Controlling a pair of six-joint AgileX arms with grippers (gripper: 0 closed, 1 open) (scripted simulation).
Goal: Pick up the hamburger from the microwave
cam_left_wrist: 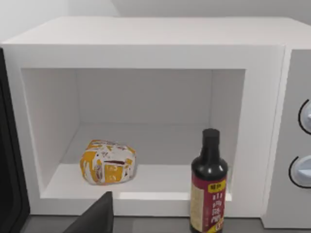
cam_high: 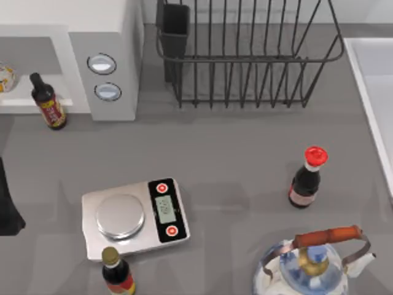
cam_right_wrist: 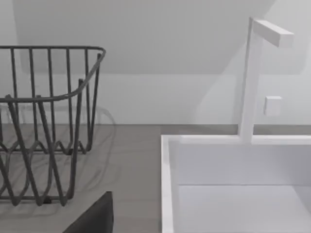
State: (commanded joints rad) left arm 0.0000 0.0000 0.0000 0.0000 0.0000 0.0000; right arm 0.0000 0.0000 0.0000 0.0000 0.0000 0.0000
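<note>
Fingers: state can't be told for either arm; just a dark sliver of the left gripper (cam_left_wrist: 95,216) at the edge of the left wrist view, same for the right gripper (cam_right_wrist: 95,216) in the right wrist view. Nothing held, as far as visible.

Left arm at the top view's left edge, facing the microwave (cam_left_wrist: 146,53). Right arm off toward the sink (cam_right_wrist: 233,160) and dish rack (cam_right_wrist: 43,141), likely idle.

Hamburger (cam_left_wrist: 108,161) sits on the cavity floor, toward the side away from the button panel, near the front lip, wrapped, cream w/ orange patches. Lies flat, squat; long axis prob. runs across the opening, though hard to judge from this angle.

Step in hand, by my read: approach, not yet reaching in. To do well: go in low and level thru the opening, keep clear of the sauce bottle (cam_left_wrist: 209,184) standing just in front of the cavity on the button side. Close across the short width of the burger, gently, since wrapper prob. soft. Avoid clipping the door edge or cavity roof on the way out.
</note>
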